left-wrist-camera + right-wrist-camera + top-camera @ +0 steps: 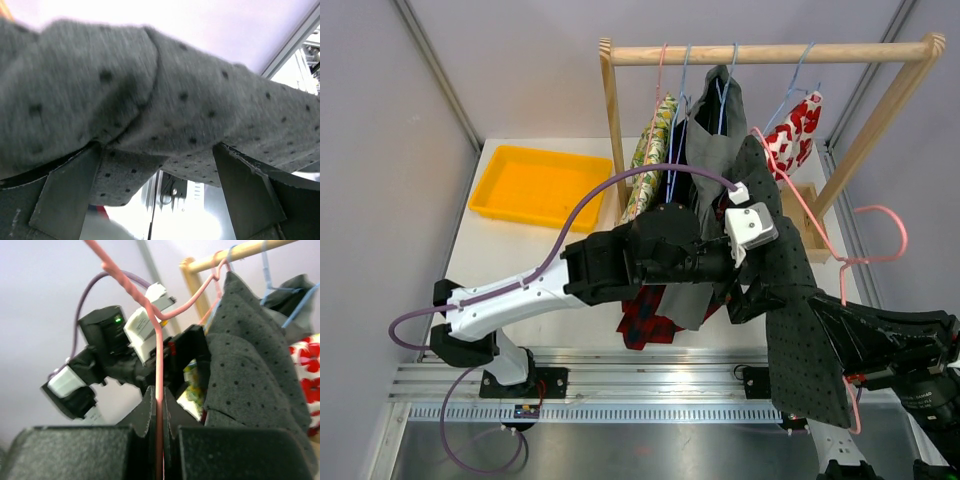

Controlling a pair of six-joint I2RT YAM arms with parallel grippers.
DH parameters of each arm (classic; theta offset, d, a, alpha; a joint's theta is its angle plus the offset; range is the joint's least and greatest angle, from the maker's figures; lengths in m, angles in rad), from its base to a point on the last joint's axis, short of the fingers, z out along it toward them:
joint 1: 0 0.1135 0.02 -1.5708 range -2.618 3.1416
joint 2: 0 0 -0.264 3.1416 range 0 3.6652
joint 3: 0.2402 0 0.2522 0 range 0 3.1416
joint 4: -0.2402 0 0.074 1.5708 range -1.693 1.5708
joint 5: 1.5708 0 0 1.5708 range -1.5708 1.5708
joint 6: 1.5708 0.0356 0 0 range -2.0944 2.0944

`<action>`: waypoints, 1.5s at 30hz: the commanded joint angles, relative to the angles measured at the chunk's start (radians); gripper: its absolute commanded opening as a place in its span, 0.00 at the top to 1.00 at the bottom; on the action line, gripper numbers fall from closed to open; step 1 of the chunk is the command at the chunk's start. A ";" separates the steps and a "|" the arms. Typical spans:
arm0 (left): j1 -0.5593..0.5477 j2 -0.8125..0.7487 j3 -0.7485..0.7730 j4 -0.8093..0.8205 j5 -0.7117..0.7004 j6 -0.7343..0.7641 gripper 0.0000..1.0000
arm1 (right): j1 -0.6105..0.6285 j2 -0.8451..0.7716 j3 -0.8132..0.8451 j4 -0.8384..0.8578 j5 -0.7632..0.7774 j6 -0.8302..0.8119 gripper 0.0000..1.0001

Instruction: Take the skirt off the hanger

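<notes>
grey dotted skirt (pixel 800 320) draped along the pink hanger (pixel 159 355), near right of the wooden rack (pixel 770 52); right gripper (pixel 159 407) pinching the hanger wire, left gripper (pixel 155 190) spread wide against the skirt.

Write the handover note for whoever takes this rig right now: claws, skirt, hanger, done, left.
Left claw: open, fingers either side of a fold of the skirt, not closed on it.
Right claw: shut on the pink hanger wire.
Skirt: grey, dotted, hanging beside the right arm, apparently on the hanger, in front of the rail.
Done: hanger gripped, left claw in place.
Left: close the left claw on the fabric, pull the skirt off the hanger.
</notes>
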 commanded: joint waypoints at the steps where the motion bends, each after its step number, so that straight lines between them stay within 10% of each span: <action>1: -0.016 -0.035 -0.012 0.143 -0.008 -0.014 0.01 | 0.000 0.003 -0.020 0.197 -0.127 0.111 1.00; 4: -0.022 -0.038 -0.035 0.180 -0.019 -0.026 0.10 | 0.000 -0.002 -0.026 0.225 -0.131 0.134 1.00; 10: -0.033 -0.088 -0.126 0.264 -0.039 -0.063 1.00 | 0.000 -0.003 -0.052 0.268 -0.115 0.157 1.00; 18: -0.169 -0.239 -0.311 0.208 -0.105 -0.086 1.00 | 0.000 0.084 0.064 0.176 0.107 -0.010 1.00; 35: -0.586 -0.621 -0.818 -0.102 -0.703 -0.531 1.00 | 0.023 0.366 0.474 0.046 0.633 -0.309 1.00; 40: -0.606 -0.647 -0.694 -0.283 -0.879 -0.531 1.00 | 0.056 0.409 0.512 0.001 0.891 -0.392 1.00; 45: -0.605 -0.364 -0.116 -0.659 -1.083 -0.357 1.00 | 0.056 0.391 0.391 -0.033 0.890 -0.352 1.00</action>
